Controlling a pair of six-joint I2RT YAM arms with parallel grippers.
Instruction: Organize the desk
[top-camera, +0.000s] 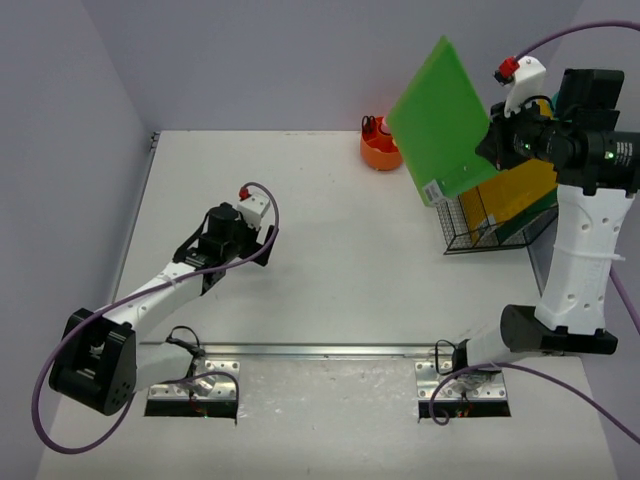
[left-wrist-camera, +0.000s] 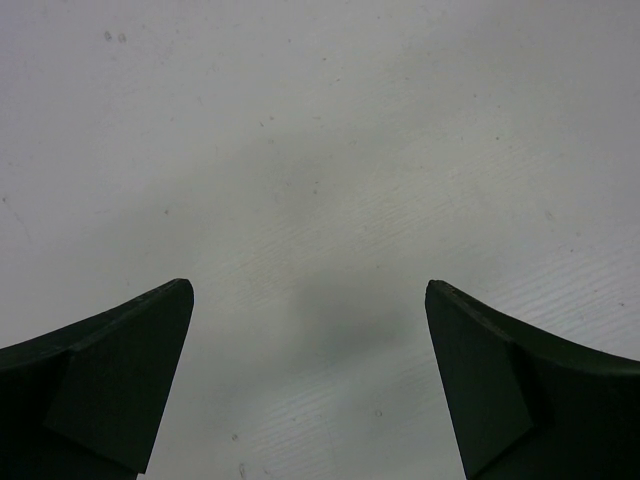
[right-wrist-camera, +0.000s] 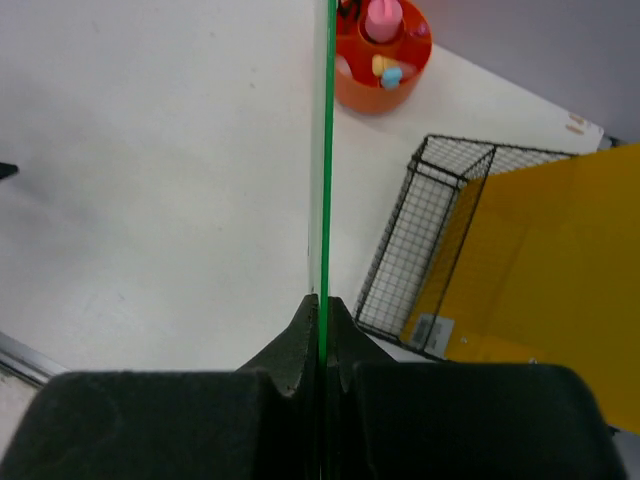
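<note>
Top external view first: the desk (top-camera: 330, 270) is filling the middle of the picture, a white slab lying between lavender walls, its metal rail (top-camera: 320, 350) running along the 6 o'clock edge. Over at 3 o'clock the right gripper (top-camera: 497, 140) is hanging high in the air and pinching a green folder (top-camera: 445, 115) by its right edge, and the sheet is tilting up clear of the tabletop. A small white barcode label (top-camera: 432, 190) is showing at the folder's lowest corner, too small to read. Just below it, a black wire basket (top-camera: 490, 225) is standing at the desk's 3 o'clock edge and holding a yellow folder (top-camera: 520, 190) upright. At about 1 o'clock an orange pen cup (top-camera: 380, 150) is sitting near the back wall. From the right wrist, the right gripper (right-wrist-camera: 322, 305) is pressing both fingers tight against the green folder (right-wrist-camera: 326, 150), seen edge-on as a thin line. The yellow folder (right-wrist-camera: 540, 260) is carrying a white sticker (right-wrist-camera: 432, 328) at its low corner, the print unreadable, and the orange pen cup (right-wrist-camera: 380, 60) is showing pink, yellow and blue items inside. The left gripper (top-camera: 255, 232) is hovering at 9 o'clock; from the left wrist, the left gripper (left-wrist-camera: 305, 290) is spreading its fingers wide over bare white desk (left-wrist-camera: 320, 150), gripping nothing.
</note>
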